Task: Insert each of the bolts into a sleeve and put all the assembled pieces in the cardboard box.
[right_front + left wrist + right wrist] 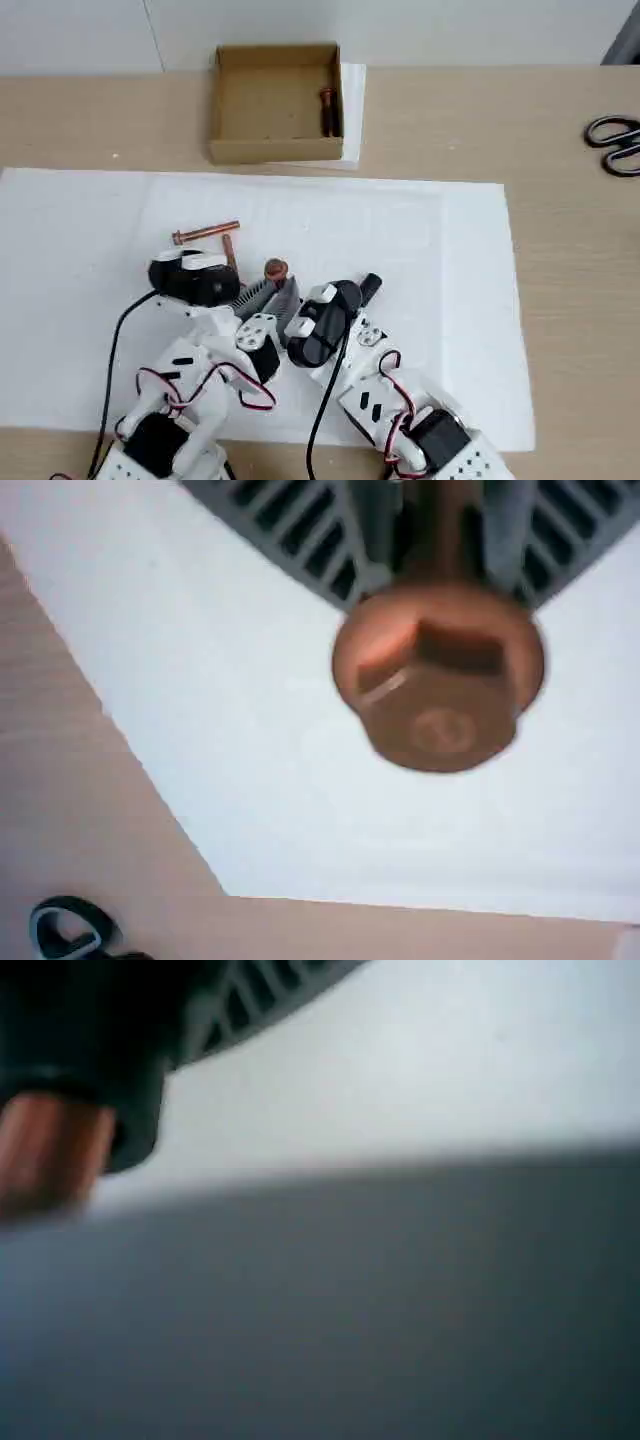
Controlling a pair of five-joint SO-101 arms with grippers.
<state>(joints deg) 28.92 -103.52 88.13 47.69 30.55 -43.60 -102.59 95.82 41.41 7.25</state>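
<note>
The left arm's (195,280) ribbed grey jaws are closed on a copper bolt (438,675), its hexagonal head facing the wrist camera and its shank running back between them. In the high view that head sits towards the cardboard box (275,150), and the right arm (325,320) is just beside it. A copper bolt shank (50,1150) pokes from something dark by the right arm, likely the sleeve, but I cannot tell whether the right jaws grip it. Mating probably depends on lining up tube and shank. A loose bolt (205,233) lies crosswise on the white sheet (450,300). The head's stamp is unreadable
</note>
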